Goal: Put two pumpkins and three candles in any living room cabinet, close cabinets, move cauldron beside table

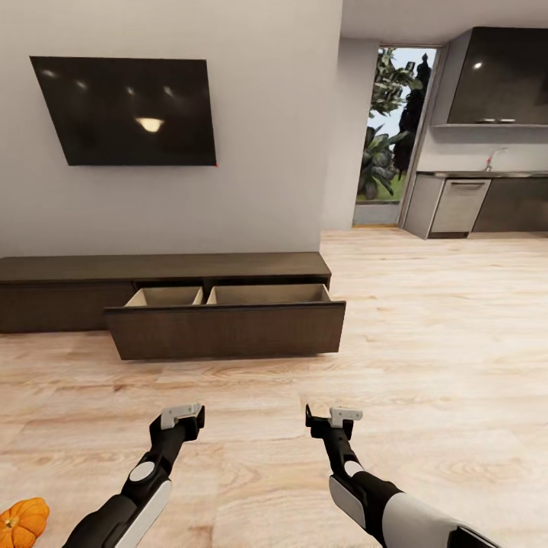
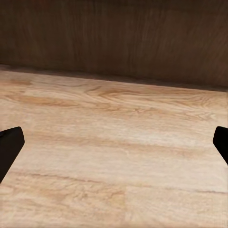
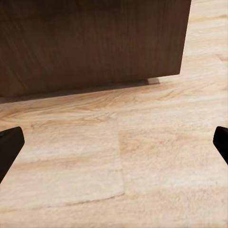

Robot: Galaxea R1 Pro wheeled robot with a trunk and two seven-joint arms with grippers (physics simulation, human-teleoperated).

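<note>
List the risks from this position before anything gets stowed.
1. The open drawer juts into the floor ahead of both arms; driving forward might ram its front panel.
2. The pumpkin lies on the floor beside the left arm, at the head view's edge; a turn might knock it rolling.
3. Both the left pincer and right pincer are open and empty, so nothing is stowed yet.

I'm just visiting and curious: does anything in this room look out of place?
Two things. A pumpkin lies on the bare wooden floor beside the robot's left arm. And the right drawer of the low cabinet under the TV stands pulled open, apparently empty.
</note>
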